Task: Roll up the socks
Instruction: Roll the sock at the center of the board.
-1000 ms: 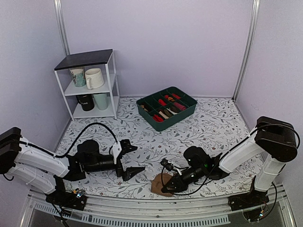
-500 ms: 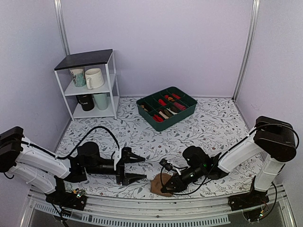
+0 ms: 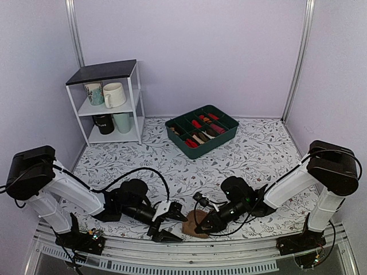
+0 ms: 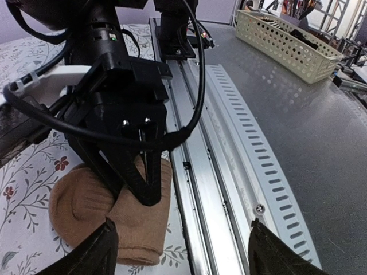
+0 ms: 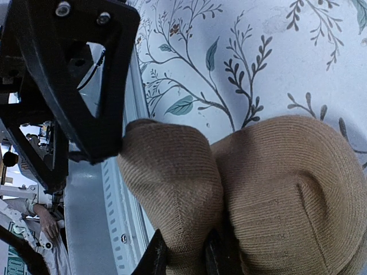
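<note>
The socks (image 3: 190, 223) are a compact tan-brown knit bundle lying by the table's near edge, also seen in the left wrist view (image 4: 97, 200) and filling the right wrist view (image 5: 269, 183). My right gripper (image 3: 205, 224) is shut on a fold of the bundle; its two fingertips (image 5: 157, 255) pinch the knit from above and the right. My left gripper (image 3: 174, 227) sits just left of the bundle, open (image 4: 183, 252). One of its fingers (image 4: 92, 252) is beside the socks, the other over the metal rail. The right gripper's black fingers (image 4: 140, 177) press into the bundle.
A grooved metal rail (image 3: 189, 259) runs along the near edge right beside the socks. A green divided bin (image 3: 202, 130) with rolled socks stands mid-back. A white shelf (image 3: 109, 103) with mugs is at the back left. A cream perforated basket (image 4: 287, 40) sits off the table.
My left arm has swung right and toward the near edge, bringing its gripper up beside the bundle, jaws slightly narrower. The right gripper has kept its grip in place.
</note>
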Controlling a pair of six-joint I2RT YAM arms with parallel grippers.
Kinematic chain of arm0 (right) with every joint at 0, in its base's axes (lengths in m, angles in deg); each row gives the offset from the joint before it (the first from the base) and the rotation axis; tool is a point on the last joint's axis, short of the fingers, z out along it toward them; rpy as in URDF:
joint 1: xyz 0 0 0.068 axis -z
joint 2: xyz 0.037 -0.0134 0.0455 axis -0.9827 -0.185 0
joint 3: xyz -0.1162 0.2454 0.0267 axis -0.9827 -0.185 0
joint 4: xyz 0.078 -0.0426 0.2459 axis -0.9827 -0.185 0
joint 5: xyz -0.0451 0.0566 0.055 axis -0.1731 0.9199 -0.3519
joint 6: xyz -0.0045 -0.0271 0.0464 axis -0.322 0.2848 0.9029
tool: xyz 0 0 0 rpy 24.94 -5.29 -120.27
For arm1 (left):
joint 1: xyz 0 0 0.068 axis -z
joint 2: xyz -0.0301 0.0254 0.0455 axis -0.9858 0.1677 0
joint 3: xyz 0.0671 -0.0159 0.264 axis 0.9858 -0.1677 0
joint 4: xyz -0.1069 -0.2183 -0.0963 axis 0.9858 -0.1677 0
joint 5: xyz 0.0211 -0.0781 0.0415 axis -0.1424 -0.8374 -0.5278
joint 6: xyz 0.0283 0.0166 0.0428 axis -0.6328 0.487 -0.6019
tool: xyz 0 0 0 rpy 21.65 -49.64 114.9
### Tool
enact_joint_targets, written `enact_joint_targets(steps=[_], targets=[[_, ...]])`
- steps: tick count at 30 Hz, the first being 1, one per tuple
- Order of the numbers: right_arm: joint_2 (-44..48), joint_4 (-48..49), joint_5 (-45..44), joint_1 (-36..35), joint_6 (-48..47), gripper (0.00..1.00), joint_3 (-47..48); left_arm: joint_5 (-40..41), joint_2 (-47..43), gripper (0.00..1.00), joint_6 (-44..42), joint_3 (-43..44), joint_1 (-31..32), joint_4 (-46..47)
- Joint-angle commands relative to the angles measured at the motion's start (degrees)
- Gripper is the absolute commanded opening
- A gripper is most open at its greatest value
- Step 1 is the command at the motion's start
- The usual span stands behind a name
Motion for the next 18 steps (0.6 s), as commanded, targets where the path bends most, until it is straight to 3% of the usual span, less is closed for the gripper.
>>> enact_joint_targets(steps=[1,15,18], targets=[[-4.27,-13.79,-4.64,-0.21,-0.42,0.15,-1.96,-1.29,2.4,0.79,-2.83,3.24,0.74,-5.33],[-4.32,-13.6,-4.45,-0.12,-0.7,0.15,-2.13,5.22,6.63,0.8,-0.96,5.93,0.66,-12.29],[-4.44,-13.66,-4.3,-0.11,-0.7,0.15,-1.97,5.65,8.17,0.86,-1.52,7.62,0.68,-14.07]])
